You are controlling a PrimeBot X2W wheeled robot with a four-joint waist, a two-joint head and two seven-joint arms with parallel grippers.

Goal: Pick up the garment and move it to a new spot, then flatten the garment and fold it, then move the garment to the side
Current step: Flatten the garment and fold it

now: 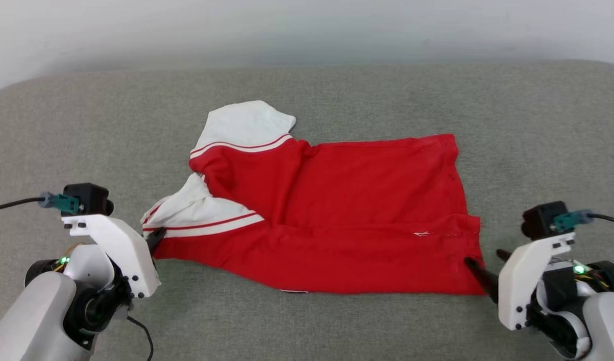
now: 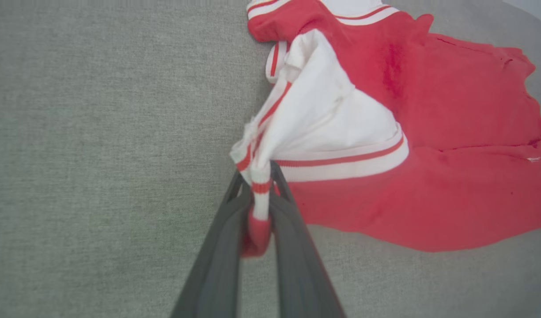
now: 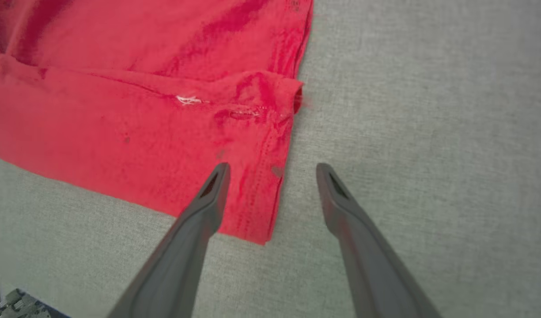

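Surface: a grey woven upholstered surface (image 1: 307, 85), padded and matt. It fills the work area and gives way to a pale wall (image 1: 307, 25) at 12 o'clock. Judged to be grippy, so cloth is likely to drag across it, not slide.

Garment (image 1: 347, 200): lies at the centre of the surface with the collar end toward 9 o'clock and the hem toward 3 o'clock. The near long edge is already folded over the red body. Judged light, thin and limp. It has no stiffness, so it will sag and bunch between any two holds. Pulled from one end alone it will probably skew. Both near corners, at 8 and 4 o'clock, are the sound places to take hold.

Sleeves: the far white sleeve (image 1: 246, 125) lies at 11 o'clock. The near white sleeve (image 1: 201, 210) is rucked up at 9 o'clock.

Right gripper (image 3: 272, 168): at 4 o'clock of the garment, jaws wide apart and holding nothing. One finger is over the red hem corner (image 3: 266, 221) and the other over bare upholstery.

Left gripper (image 2: 257, 176): at 8 o'clock, clamped on the striped trim of the near sleeve. The cloth is gathered into a narrow twist between the fingers. A hold on such a thin bunch could slip under tension.

Minor: a small white thread mark (image 3: 188, 100) near the hem fold.
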